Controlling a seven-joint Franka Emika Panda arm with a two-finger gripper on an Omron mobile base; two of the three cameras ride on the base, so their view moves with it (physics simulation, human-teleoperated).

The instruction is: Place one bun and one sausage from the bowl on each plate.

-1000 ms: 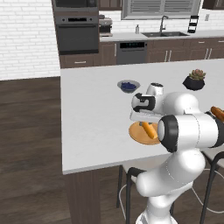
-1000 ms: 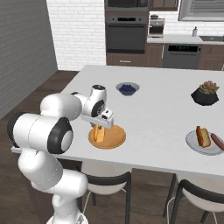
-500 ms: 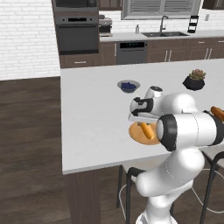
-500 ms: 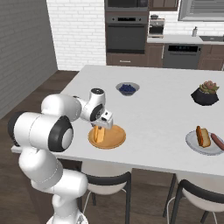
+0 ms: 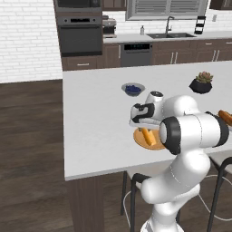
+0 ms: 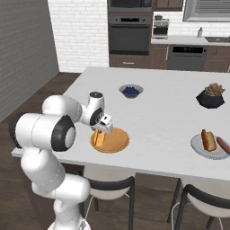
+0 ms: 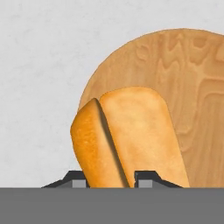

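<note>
White glossy arm, dark joint bands, rounded segs.

white arm folded low and forward, fingers pointing down, drawn close on the bun

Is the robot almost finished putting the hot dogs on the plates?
About halfway or a bit more. Done: the grey plate already has a bun and a sausage. In hand: the gripper has its jaws shut on a second bun over the wooden plate. Left: letting go of that bun, then adding a sausage to the wooden plate, which has none yet.
</note>
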